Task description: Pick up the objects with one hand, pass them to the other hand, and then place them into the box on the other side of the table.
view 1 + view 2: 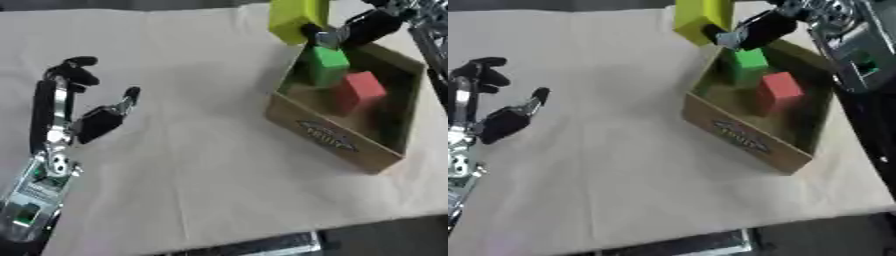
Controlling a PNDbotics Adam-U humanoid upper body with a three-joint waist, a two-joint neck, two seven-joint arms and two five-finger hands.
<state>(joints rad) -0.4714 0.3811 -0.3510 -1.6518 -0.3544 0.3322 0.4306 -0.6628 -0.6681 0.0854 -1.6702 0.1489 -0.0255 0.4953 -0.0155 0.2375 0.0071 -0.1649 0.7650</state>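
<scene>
Cloth in a pale beige covers the desk (192, 165), and both robot hands show above it. The right robot hand (363, 27) comes in from the upper right corner and pinches a yellow-green block (296, 17) between thumb and fingers. The top of that block is cut off by the upper edge in both views, so its full shape cannot be told. The fingers behind the block are hidden by it; only the dark thumb and a silver tip show clearly on its near side.

Just below this robot hand stands a wooden box (741, 131) with an oval label on its near wall; the lettering is too blurred to read. The held block hangs above the box's far left corner, clear of the rim. Inside the box, directly under the right robot hand, stands a green block (328, 65), and nearer to the camera a red block (359, 90) beside it; whether the two touch cannot be made out. The box's floor lies in shadow.

Well apart from the box, on the far left side, the left robot hand (83, 107) is moving above the cloth with fingers up and spread, thumb apart, holding nothing. Its forearm runs off the lower left corner; in the right eye view part of this robot hand is cut off by the left edge.
</scene>
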